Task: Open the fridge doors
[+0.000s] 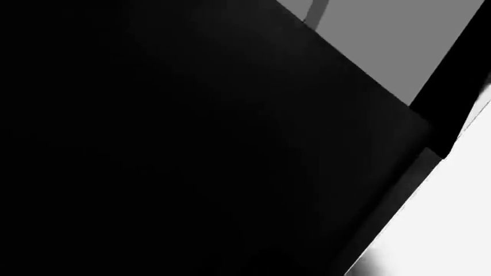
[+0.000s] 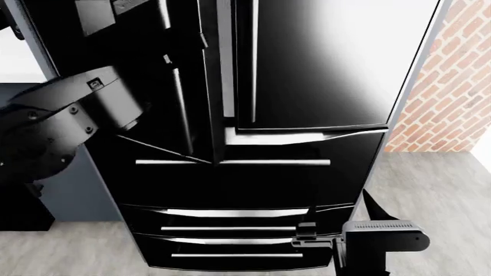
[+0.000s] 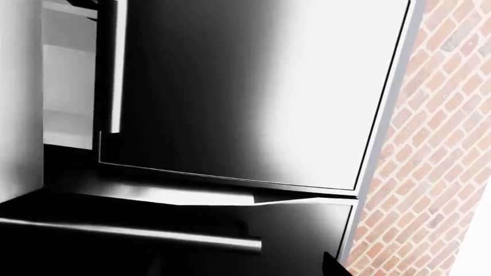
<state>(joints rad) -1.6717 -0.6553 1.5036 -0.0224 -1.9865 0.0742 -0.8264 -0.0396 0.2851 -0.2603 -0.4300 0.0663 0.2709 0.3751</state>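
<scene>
The fridge doors are glossy black. The left door [image 2: 193, 63] stands swung out toward me, its thin silver handle [image 2: 184, 115] beside its edge. The right door [image 2: 322, 69] looks flush with the body, its handle [image 2: 254, 57] near the centre gap. My left arm reaches up to the left door; the left gripper [image 2: 157, 17] sits by the handle's top, cut by the frame edge. The left wrist view is nearly all black surface [image 1: 192, 144], no fingers showing. The right gripper [image 2: 309, 237] hangs low before the drawers, open and empty. The right wrist view shows the right door [image 3: 230, 103] and white interior [image 3: 61, 86].
Below the doors are wide black drawer fronts with horizontal silver handles [image 2: 230, 163] [image 2: 230, 213]. A brick wall [image 2: 452, 86] stands right of the fridge. Grey floor [image 2: 429, 184] lies at the right. A grey-blue cabinet front [image 2: 84, 190] sits to the left.
</scene>
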